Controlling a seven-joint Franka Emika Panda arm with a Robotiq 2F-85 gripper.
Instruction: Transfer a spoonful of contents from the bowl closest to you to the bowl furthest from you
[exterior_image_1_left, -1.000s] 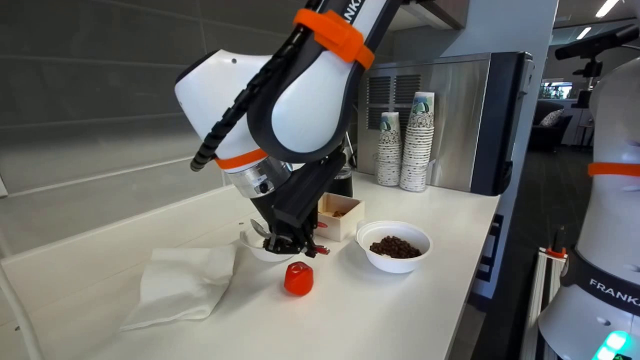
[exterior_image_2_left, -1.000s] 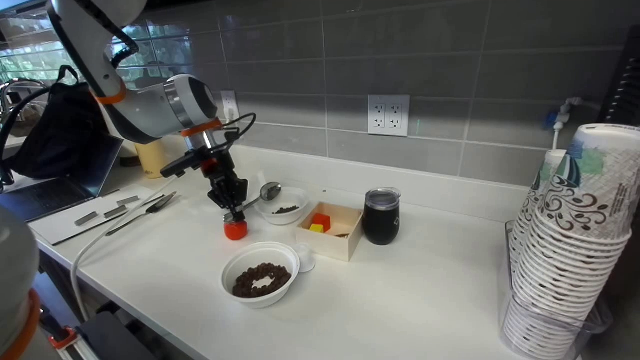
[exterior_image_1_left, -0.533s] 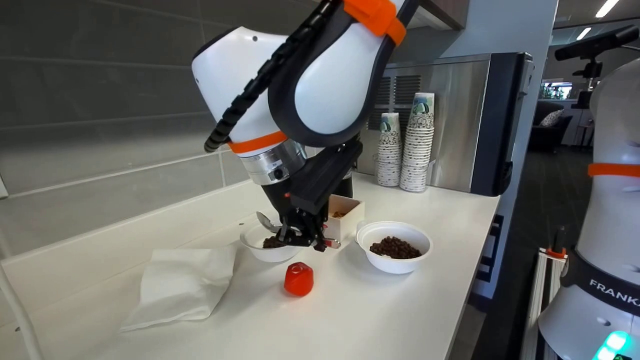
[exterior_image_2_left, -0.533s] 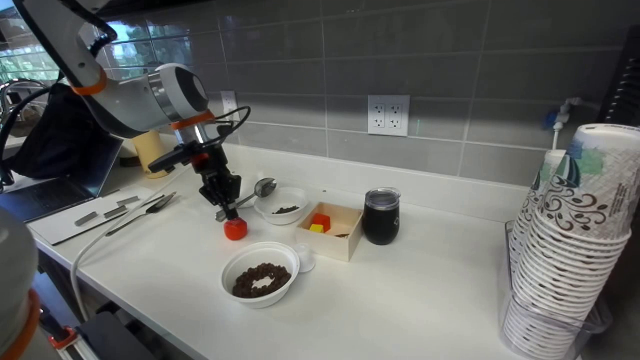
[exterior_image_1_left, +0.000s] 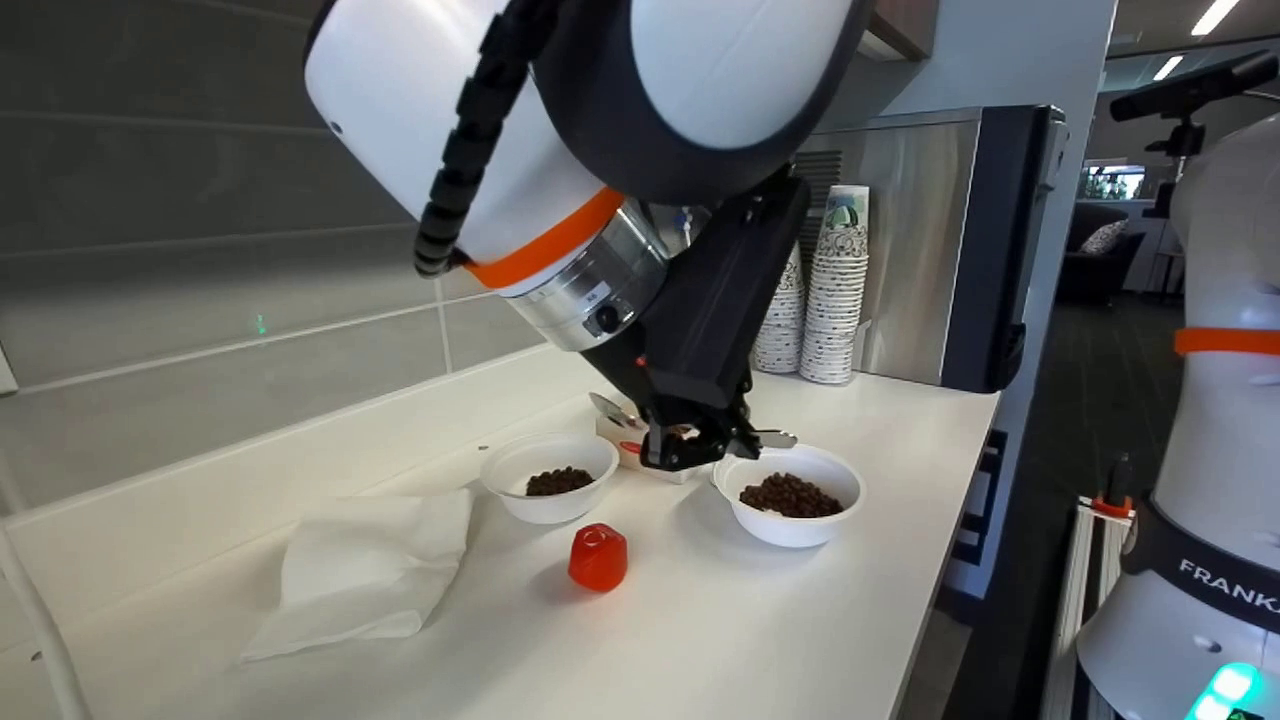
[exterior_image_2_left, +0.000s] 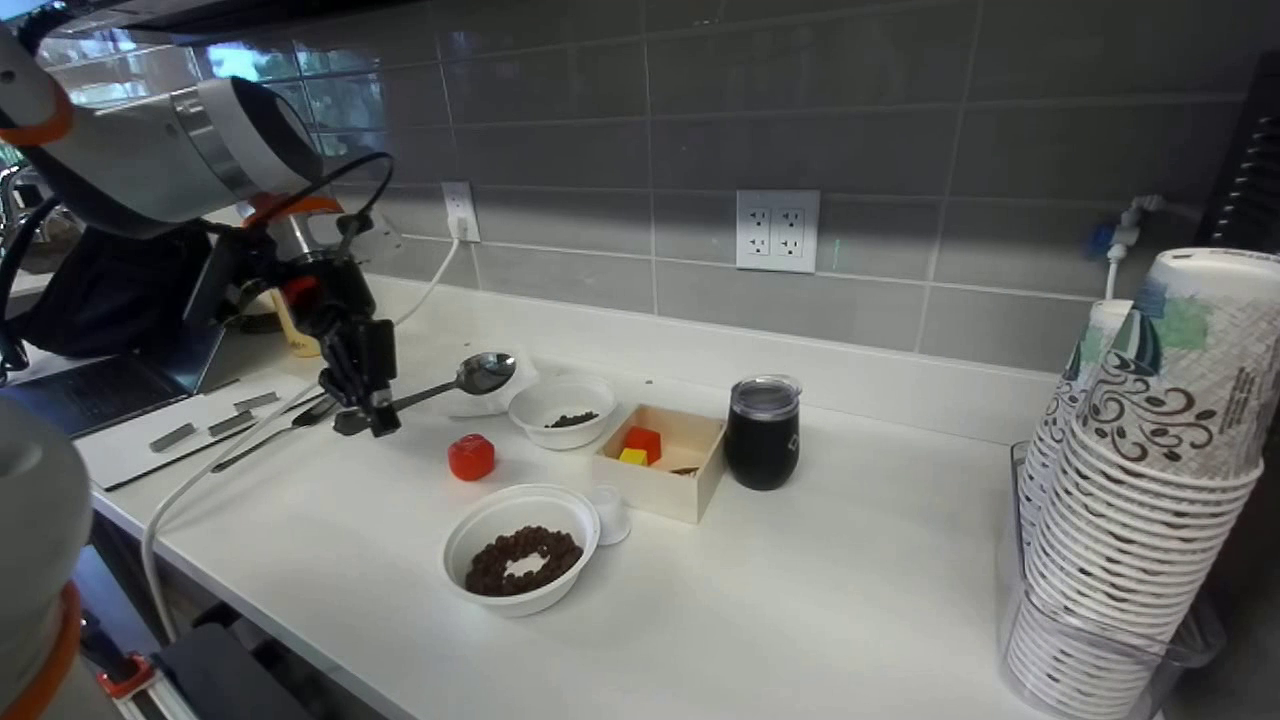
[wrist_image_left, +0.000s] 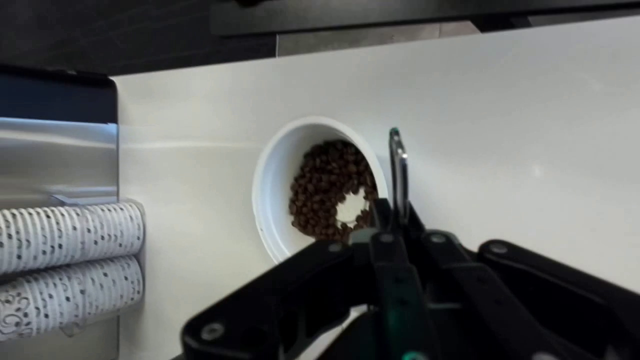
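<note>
Left to right in an exterior view: have gripper (exterior_image_2_left: 380, 408) clamped on spoon (exterior_image_2_left: 470, 378) by handle, up in air over counter (exterior_image_2_left: 800, 620). Next, see red object (exterior_image_2_left: 471, 457), then front bowl (exterior_image_2_left: 530, 508) with brown pellets (exterior_image_2_left: 500, 572) in a ring, then rear bowl (exterior_image_2_left: 550, 400) near wall (exterior_image_2_left: 560, 150) with smaller dark heap (exterior_image_2_left: 572, 419). Further right, note wooden box (exterior_image_2_left: 650, 490) with red and yellow blocks (exterior_image_2_left: 643, 441) inside, black tumbler (exterior_image_2_left: 763, 440) beside it, stacked cups (exterior_image_2_left: 1140, 500).

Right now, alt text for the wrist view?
The hand grips a metal spoon handle that points up the picture, over a white counter. Left of it, partly hidden by the hand, sits a white bowl of dark brown pellets. Paper-cup stacks show at the left edge.
</note>
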